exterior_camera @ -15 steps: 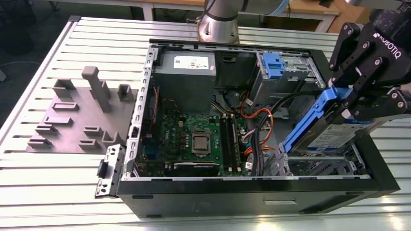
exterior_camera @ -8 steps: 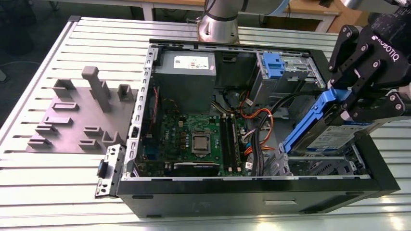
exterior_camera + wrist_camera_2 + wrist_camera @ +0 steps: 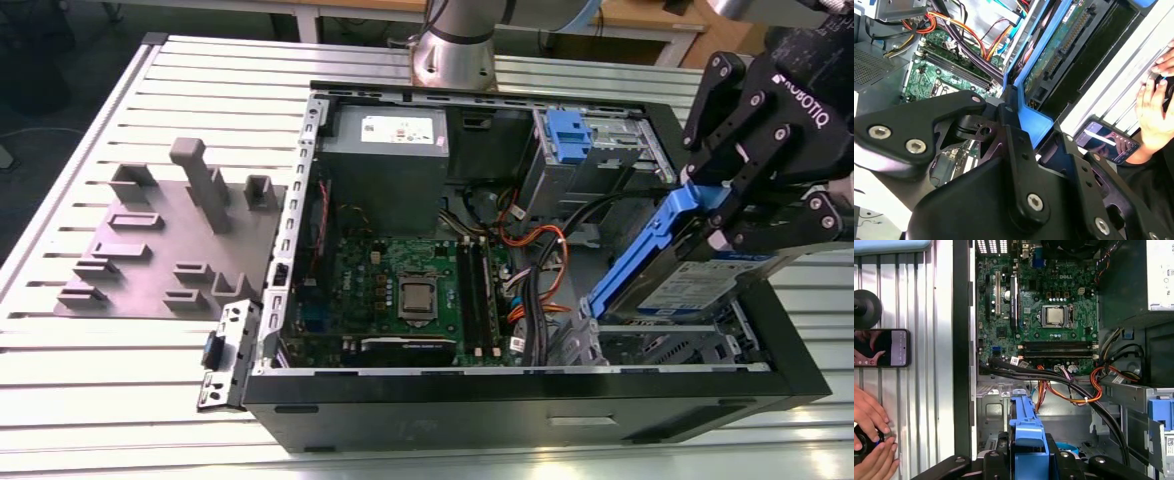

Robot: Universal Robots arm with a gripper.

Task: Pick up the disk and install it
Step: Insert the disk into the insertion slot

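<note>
The disk (image 3: 697,285), a silver drive with a white-and-blue label in a blue carrier, hangs tilted over the metal drive cage (image 3: 667,345) at the near corner of the open computer case (image 3: 534,400), at the exterior view's right. My gripper (image 3: 718,212) is shut on its upper blue rail. In the second wrist view the disk (image 3: 1064,50) shows its circuit-board side and connector, with my gripper (image 3: 1016,122) clamped on the blue carrier. The first wrist view has the carrier's blue end (image 3: 1028,437) between the black fingers (image 3: 999,460), above the cage floor.
Inside the case lie the green motherboard (image 3: 400,290), the grey power supply (image 3: 387,150), orange and black cables (image 3: 534,255) and another blue carrier (image 3: 567,135). A grey fixture plate (image 3: 160,240) sits on the slotted table. A person's hands (image 3: 869,420) and a phone (image 3: 881,347) rest beside the case.
</note>
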